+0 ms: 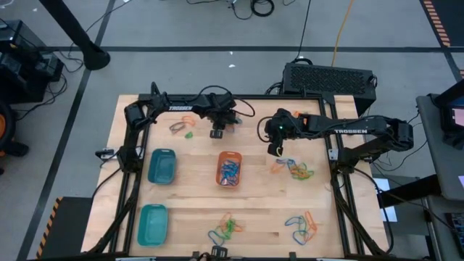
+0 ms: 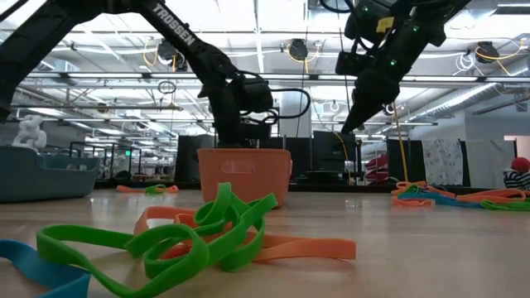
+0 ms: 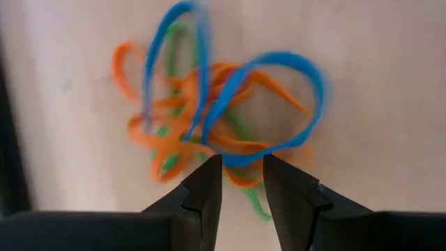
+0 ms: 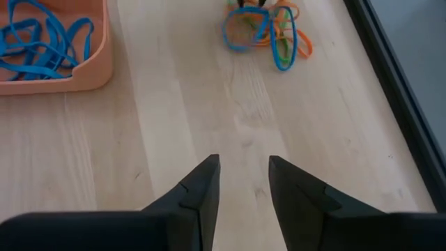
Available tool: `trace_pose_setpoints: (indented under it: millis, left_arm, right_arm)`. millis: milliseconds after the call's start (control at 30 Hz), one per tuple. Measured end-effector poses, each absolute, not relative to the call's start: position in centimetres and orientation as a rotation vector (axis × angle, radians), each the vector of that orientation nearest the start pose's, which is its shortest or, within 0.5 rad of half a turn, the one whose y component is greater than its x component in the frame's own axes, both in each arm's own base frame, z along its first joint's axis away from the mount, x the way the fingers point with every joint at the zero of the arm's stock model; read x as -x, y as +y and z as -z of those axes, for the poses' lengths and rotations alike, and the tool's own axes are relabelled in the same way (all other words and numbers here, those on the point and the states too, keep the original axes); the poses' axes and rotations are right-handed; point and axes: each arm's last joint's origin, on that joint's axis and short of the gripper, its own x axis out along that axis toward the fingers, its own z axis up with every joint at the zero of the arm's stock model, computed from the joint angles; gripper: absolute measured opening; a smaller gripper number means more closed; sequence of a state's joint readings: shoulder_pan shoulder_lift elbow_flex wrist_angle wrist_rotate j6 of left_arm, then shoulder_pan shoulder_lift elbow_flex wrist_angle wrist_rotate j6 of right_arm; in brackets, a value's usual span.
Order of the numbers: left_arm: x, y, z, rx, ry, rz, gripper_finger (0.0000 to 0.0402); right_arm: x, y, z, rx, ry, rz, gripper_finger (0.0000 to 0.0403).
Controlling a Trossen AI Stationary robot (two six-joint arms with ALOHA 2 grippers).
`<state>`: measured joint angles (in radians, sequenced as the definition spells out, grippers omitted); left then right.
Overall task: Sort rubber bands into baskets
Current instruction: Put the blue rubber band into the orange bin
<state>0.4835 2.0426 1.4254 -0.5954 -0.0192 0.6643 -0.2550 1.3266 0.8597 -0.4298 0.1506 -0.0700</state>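
Note:
A tangle of blue, orange and green rubber bands (image 3: 223, 118) lies on the wooden table toward its far edge. My left gripper (image 3: 242, 174) hangs open just above it, pointing steeply down, and the arm covers most of the tangle in the high view. The same tangle (image 4: 268, 31) shows ahead in the right wrist view. My right gripper (image 1: 274, 148) stands open over bare wood, right of the orange basket (image 1: 230, 168), which holds blue bands (image 4: 42, 42). Two teal baskets (image 1: 153, 223) stand at the left.
More band piles lie at the far left (image 1: 181, 127), at the right (image 1: 293, 169), and near the front edge (image 1: 226, 226) (image 1: 301, 226). The dark table frame (image 4: 397, 90) runs along the far edge. Bare wood lies between the orange basket and the front piles.

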Motion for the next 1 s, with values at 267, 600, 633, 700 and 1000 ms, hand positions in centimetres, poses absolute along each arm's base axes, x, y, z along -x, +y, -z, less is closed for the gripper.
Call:
trace_pose_setpoints:
  millis: [267,600,633,700,1000]
  left_arm:
    - [-36.3,18.6,-16.0,-0.329,1.256,-0.004,0.0114]
    - [-36.9,17.4,-16.3,-0.338,1.219,0.061,0.0114]
    - [-37.0,17.1,-16.3,-0.353,1.218,0.076,0.0114]
    - [-37.3,16.5,-16.3,-0.385,1.214,0.103,0.0114]
    - [-37.8,15.7,-15.5,-0.446,1.238,0.134,0.0114]
  right_arm:
    - [-25.2,-7.0,-22.7,-0.004,0.926,0.353,0.0116]
    - [-25.1,-6.9,-22.4,-0.054,0.925,0.363,0.0116]
    - [-25.0,-6.8,-22.2,-0.062,0.928,0.354,0.0116]
    - [-24.8,-6.8,-21.7,-0.065,0.942,0.351,0.0116]
    - [-24.5,-6.7,-21.0,-0.080,0.954,0.358,0.0116]
